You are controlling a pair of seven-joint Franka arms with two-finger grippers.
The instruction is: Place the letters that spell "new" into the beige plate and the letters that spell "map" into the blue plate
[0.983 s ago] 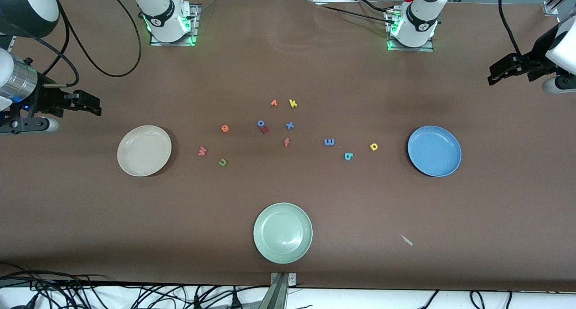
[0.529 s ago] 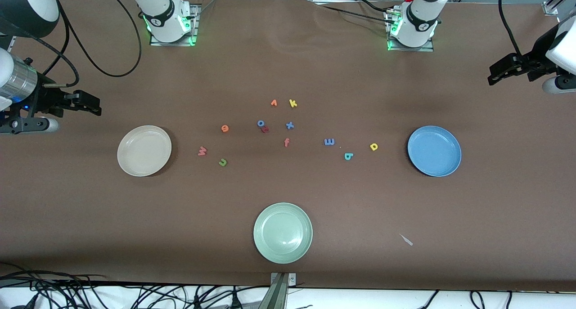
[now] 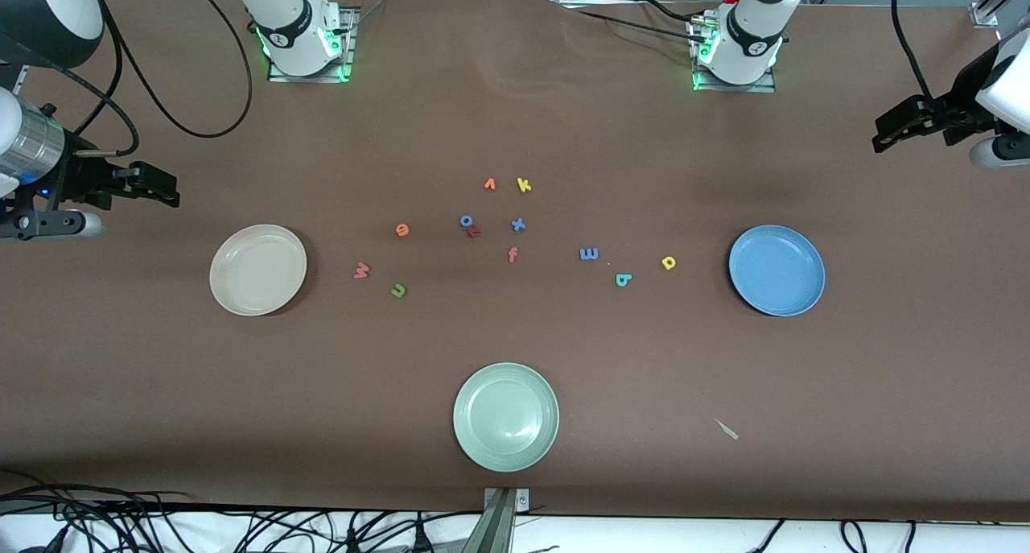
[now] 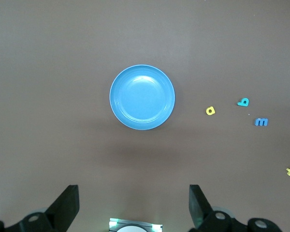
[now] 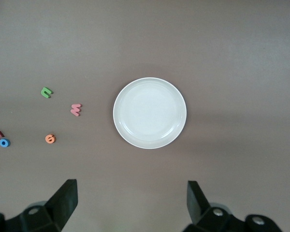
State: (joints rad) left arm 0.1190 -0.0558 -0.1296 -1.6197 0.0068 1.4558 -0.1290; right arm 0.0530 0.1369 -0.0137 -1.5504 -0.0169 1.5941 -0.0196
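Observation:
The beige plate [image 3: 257,269] [image 5: 150,112] lies toward the right arm's end of the table, the blue plate [image 3: 776,270] [image 4: 142,97] toward the left arm's end. Both hold nothing. Beside the beige plate lie the salmon "w" [image 3: 361,270] [image 5: 76,109], green "n" [image 3: 398,290] [image 5: 46,92] and orange "e" [image 3: 402,229] [image 5: 50,138]. Beside the blue plate lie the yellow "a" [image 3: 669,262] [image 4: 210,110], teal "p" [image 3: 624,279] [image 4: 243,102] and light-blue "m" [image 3: 589,253] [image 4: 261,122]. My right gripper [image 3: 157,187] [image 5: 132,200] and left gripper [image 3: 889,130] [image 4: 134,203] hang open and empty, high over the table's ends.
A pale green plate [image 3: 505,416] sits near the table's front edge. Mid-table lie an orange "v" [image 3: 489,184], yellow "k" [image 3: 524,185], blue "o" [image 3: 466,220], blue "x" [image 3: 518,224] and red-orange "f" [image 3: 512,254]. A small white scrap [image 3: 727,429] lies nearer the camera than the blue plate.

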